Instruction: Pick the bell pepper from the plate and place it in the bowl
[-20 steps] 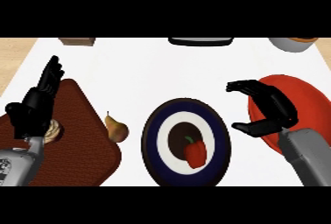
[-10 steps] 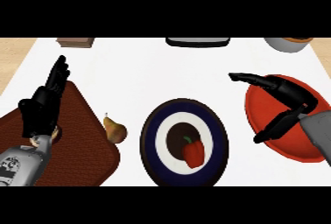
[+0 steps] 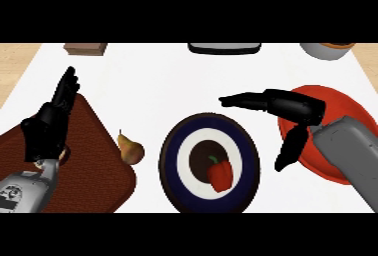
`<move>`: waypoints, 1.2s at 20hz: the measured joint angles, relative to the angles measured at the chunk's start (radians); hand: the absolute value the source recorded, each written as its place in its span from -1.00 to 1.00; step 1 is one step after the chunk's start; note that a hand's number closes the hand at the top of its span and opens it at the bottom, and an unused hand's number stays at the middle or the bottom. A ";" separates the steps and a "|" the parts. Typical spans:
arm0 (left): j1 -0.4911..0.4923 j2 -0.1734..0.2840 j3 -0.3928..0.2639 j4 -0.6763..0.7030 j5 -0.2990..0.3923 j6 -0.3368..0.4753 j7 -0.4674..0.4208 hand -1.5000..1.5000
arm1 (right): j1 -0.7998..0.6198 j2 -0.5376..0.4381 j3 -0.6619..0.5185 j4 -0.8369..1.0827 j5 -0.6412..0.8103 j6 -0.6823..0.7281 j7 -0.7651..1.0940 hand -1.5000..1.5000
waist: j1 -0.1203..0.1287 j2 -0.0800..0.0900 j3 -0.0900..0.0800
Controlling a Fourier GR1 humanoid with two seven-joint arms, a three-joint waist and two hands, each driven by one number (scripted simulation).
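Head view
Bell pepper: we see it red with a green stem, lying on the dark centre of the plate, toward the lower right of that centre; nothing touches it.
Plate: we note a dark blue rim, a white ring and a dark middle; it sits on the white counter between the two arms.
Bowl: we see it red, to the right of the plate, partly hidden by the right arm and holding nothing we can make out.
Right hand: we find it above the bowl's left edge, up and right of the plate; its fingers stretch leftward and lie together, the thumb hangs down apart from them, and it grips nothing.
Left hand: we see it resting at the left edge over the brown board, fingers straight, together and pointing up.
Pear: it lies just beside the board's right edge, left of the plate.
Far edge: we make out a brown block, a dark tray and a grey pot.
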 measured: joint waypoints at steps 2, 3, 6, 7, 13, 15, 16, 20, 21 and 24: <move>-0.001 -0.010 0.003 0.005 -0.009 -0.002 0.000 0.00 | -0.012 0.025 0.017 -0.016 0.029 0.025 0.033 -1.00 | -0.002 0.000 0.000; 0.006 -0.013 0.008 0.008 -0.012 -0.003 -0.011 0.00 | 0.000 0.033 0.028 -0.045 0.039 0.035 0.058 -1.00 | -0.004 0.000 0.000; -0.005 -0.011 0.034 0.018 -0.009 -0.025 -0.014 0.00 | -0.011 0.069 0.053 -0.044 0.090 0.069 0.080 -1.00 | -0.004 0.001 0.000; -0.006 -0.018 0.031 0.020 -0.020 -0.023 -0.011 0.00 | -0.006 0.080 0.059 -0.063 0.103 0.079 0.103 -1.00 | -0.006 0.001 0.000; 0.005 -0.036 0.046 0.021 -0.033 -0.039 -0.016 0.00 | 0.032 0.131 0.128 -0.122 0.219 0.114 0.209 -1.00 | -0.007 0.001 0.000; 0.013 -0.034 0.055 0.014 -0.036 -0.049 -0.019 0.00 | 0.032 0.156 0.139 -0.122 0.256 0.125 0.257 -1.00 | -0.006 0.001 0.000; 0.000 -0.041 0.057 0.028 -0.044 -0.050 -0.019 0.00 | 0.034 0.170 0.142 -0.112 0.278 0.123 0.266 -1.00 | -0.007 0.001 0.000; 0.007 -0.054 0.068 -0.002 -0.060 -0.061 0.002 0.00 | 0.065 0.197 0.144 -0.087 0.364 0.119 0.269 -1.00 | -0.006 0.001 0.000; 0.011 -0.055 0.074 -0.005 -0.061 -0.070 0.001 0.00 | 0.069 0.214 0.144 -0.063 0.388 0.109 0.258 -1.00 | -0.005 0.002 0.000; 0.004 -0.070 0.091 0.012 -0.072 -0.085 -0.007 0.00 | 0.101 0.248 0.141 -0.044 0.446 0.096 0.245 -1.00 | -0.006 0.002 0.001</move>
